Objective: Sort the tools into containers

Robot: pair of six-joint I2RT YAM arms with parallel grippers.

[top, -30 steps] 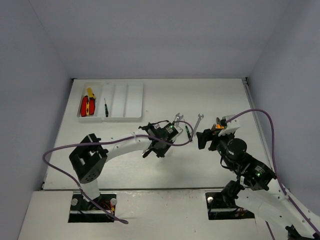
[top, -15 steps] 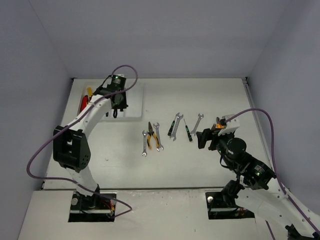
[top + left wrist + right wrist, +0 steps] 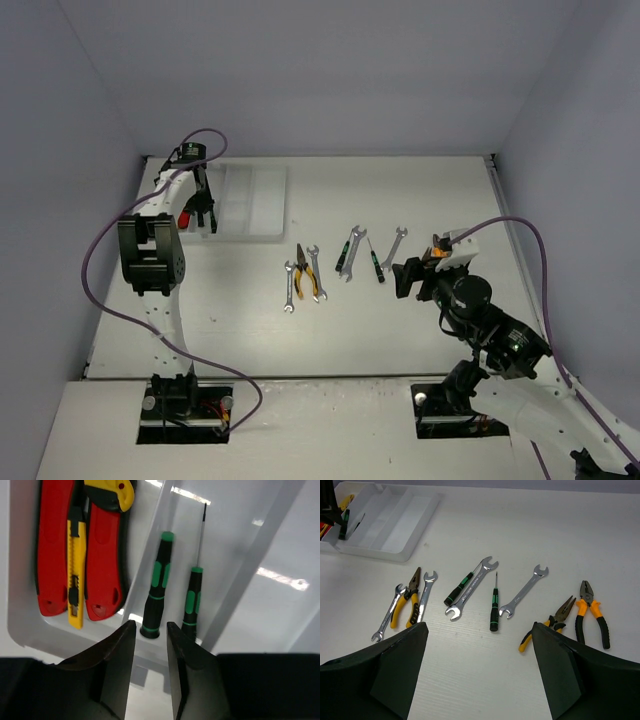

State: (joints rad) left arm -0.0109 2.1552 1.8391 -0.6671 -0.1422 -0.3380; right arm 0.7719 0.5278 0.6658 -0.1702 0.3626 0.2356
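Observation:
The white tray [image 3: 252, 200] stands at the table's far left. In the left wrist view, red and yellow utility knives [image 3: 102, 550] lie in its first compartment and two green/black screwdrivers [image 3: 156, 587] in the second. My left gripper [image 3: 150, 630] hovers over the tray's near end [image 3: 203, 220], jaws a little apart and empty. My right gripper [image 3: 479, 630] is wide open and empty, above the table near two screwdrivers [image 3: 494, 607], silver wrenches [image 3: 470, 587] and yellow-handled pliers [image 3: 405, 605].
More pliers [image 3: 592, 612] and a wrench [image 3: 525, 590] lie at the right of the loose tools, which stretch across the table's middle [image 3: 340, 262]. The tray's two right compartments [image 3: 395, 520] hold nothing. Grey walls close off the table on three sides.

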